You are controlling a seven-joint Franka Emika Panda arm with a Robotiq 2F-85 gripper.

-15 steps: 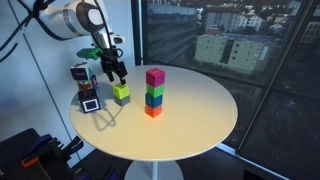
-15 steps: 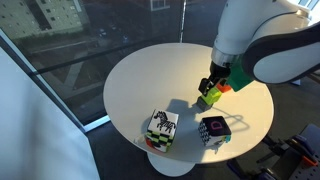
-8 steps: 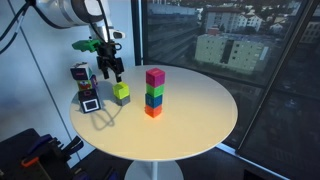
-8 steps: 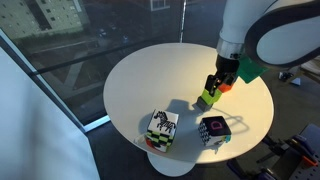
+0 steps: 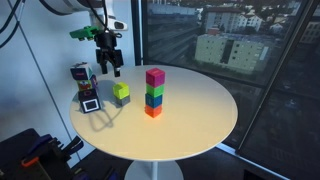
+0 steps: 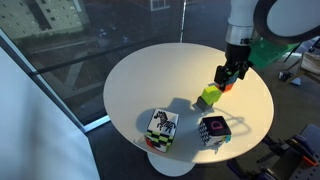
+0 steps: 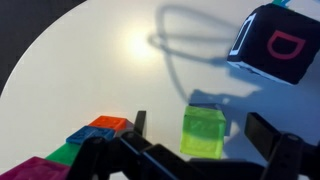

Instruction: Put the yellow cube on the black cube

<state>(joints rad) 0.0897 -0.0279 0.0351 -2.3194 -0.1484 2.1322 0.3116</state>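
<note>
Resting atop the black cube, the yellow cube looks placed.
Pincer hangs spread and empty above; nothing seems left.

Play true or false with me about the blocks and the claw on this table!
1. The claw is squeezing the yellow cube. False: the claw is open and hangs above the cube, not touching it.
2. The yellow cube sits on top of the black cube. True.
3. The tower of coloured blocks has a magenta cube on top. True.
4. The table is square and black. False: it is round and white.
</note>
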